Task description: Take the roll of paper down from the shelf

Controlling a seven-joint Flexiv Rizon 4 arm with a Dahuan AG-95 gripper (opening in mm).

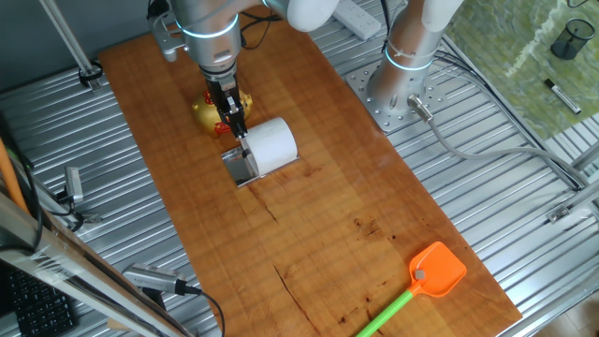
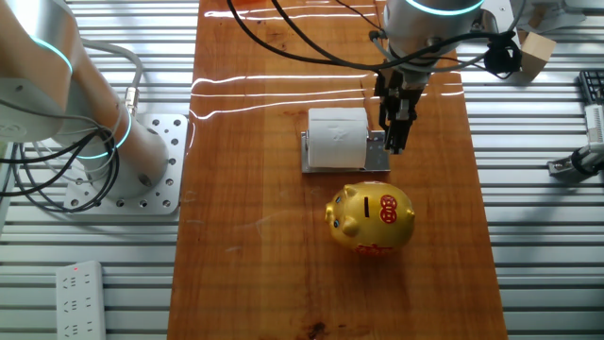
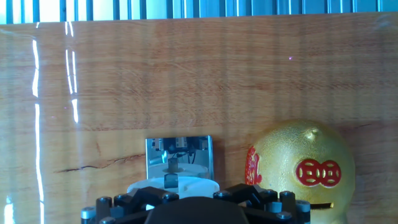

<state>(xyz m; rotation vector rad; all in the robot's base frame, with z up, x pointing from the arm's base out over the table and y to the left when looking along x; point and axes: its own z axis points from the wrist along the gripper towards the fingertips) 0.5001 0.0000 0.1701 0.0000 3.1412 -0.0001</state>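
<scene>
The white roll of paper (image 1: 272, 146) lies on its side on the small shiny silver shelf (image 1: 240, 169) in the middle of the wooden table. In the other fixed view the roll (image 2: 337, 138) covers most of the shelf (image 2: 377, 157). My gripper (image 2: 396, 140) points down over the bare end of the shelf, right beside the roll's flat end, and its fingers are spread wide apart with nothing between them. In the hand view the roll (image 3: 186, 185) shows at the bottom edge below the shelf's mirror top (image 3: 179, 154), with one dark finger on each side of it.
A gold and red piggy bank (image 2: 371, 218) stands close to the shelf, also in the hand view (image 3: 301, 165) and behind the gripper (image 1: 208, 113). An orange and green toy shovel (image 1: 426, 278) lies at the table's near end. The arm's base (image 1: 398, 89) stands beside the table.
</scene>
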